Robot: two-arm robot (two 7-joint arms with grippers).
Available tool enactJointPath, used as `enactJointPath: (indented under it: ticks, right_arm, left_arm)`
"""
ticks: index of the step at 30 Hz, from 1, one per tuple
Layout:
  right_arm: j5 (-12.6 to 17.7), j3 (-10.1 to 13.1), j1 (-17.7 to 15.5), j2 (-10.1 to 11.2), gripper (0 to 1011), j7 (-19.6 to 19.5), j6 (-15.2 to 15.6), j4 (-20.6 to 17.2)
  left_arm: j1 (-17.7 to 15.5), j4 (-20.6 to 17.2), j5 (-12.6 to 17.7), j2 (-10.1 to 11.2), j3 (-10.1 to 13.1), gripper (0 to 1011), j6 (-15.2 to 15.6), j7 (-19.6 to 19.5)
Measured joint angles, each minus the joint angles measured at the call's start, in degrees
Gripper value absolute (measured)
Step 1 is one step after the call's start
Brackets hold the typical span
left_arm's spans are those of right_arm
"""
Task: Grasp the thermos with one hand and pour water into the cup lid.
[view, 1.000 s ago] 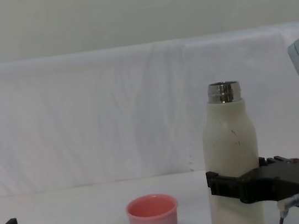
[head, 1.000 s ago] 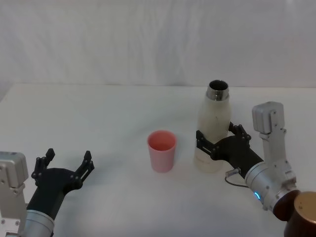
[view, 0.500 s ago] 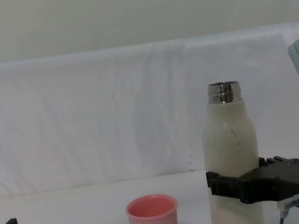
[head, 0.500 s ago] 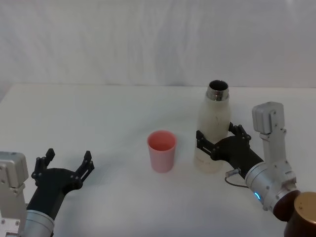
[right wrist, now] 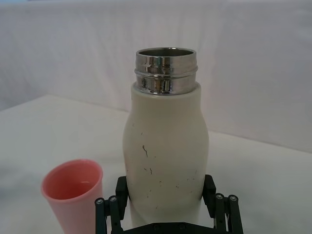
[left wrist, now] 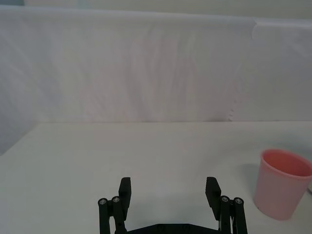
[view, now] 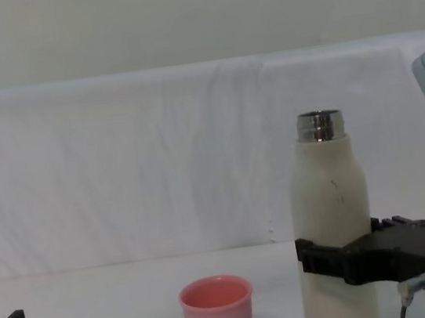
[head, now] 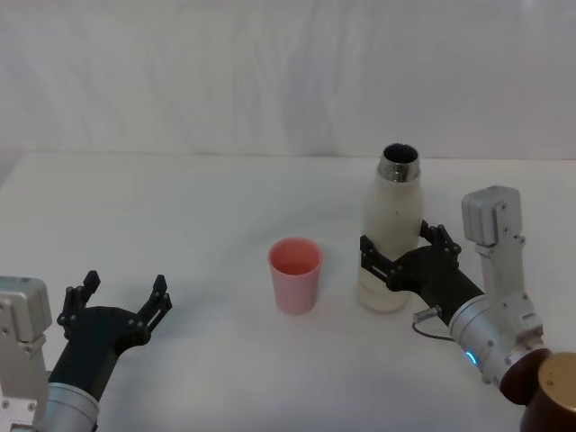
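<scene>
Right gripper [head: 393,259] is clamped around the lower body of the thermos [head: 391,236], which stands upright with its steel neck open. Just beside it, on the robot's left, sits the cup lid [head: 294,274], apart from the bottle with a bare strip of white table [head: 198,216] between them. Left gripper [head: 123,299] sits spread wide near the table's front edge, well apart from both.
</scene>
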Motion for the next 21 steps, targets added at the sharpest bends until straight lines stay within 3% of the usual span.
enactJointPath:
  ticks: [10, 21]
  right_arm:
    - [-2.1, 0.6, -0.5, 1.1, 946, -0.6, 0.0, -2.4]
    - [-9.0, 0.2, -0.1, 3.7, 946, -1.6, 0.2, -4.5]
  left_arm:
    - [0.0, 0.0, 0.0, 0.0, 0.0, 1001, 0.0, 0.0]
    - [0.0, 0.0, 0.0, 0.0, 0.0, 1001, 0.0, 0.0]
